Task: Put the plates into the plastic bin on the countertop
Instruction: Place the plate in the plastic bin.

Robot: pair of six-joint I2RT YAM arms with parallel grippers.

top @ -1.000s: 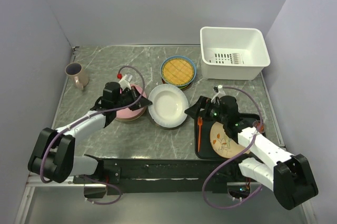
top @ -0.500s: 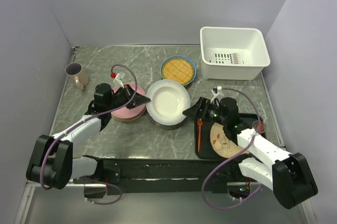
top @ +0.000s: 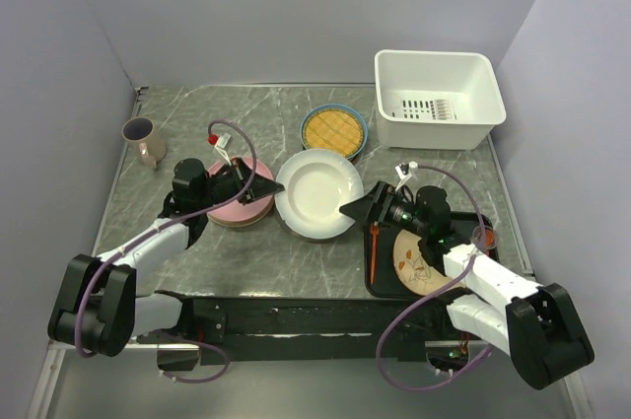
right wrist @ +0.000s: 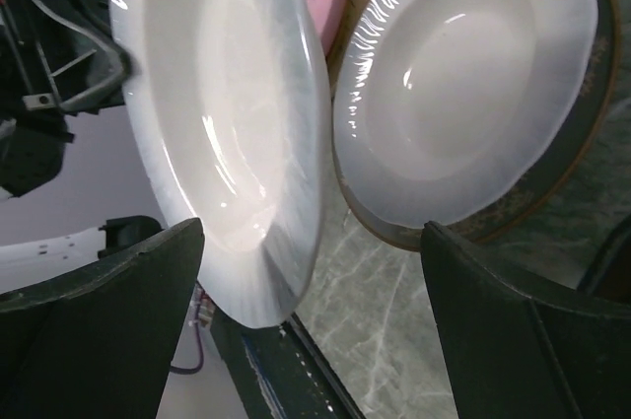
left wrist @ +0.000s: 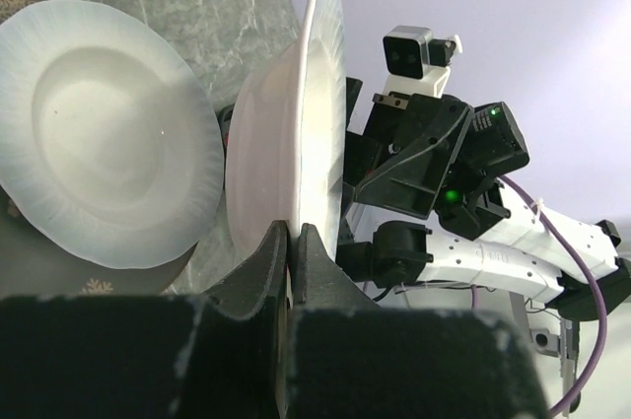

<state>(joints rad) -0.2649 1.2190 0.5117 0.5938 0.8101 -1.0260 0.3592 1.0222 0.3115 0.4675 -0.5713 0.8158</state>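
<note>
Left gripper (left wrist: 293, 234) is clamped on the rim of a white plate (left wrist: 296, 123), held tilted over a second white plate (left wrist: 99, 143) at table centre. Right gripper (top: 357, 208), fingers spread wide, faces the tilted plate's 4 o'clock edge w/ no visible grip. Pink plate (top: 242, 210) sits just beside, at 9 o'clock. White bin (top: 439, 94) stands at 1 o'clock in the far corner, well apart, w/ bare countertop (top: 380, 158) btwn. Lattice plate (top: 333, 131) lies at 12.
</note>
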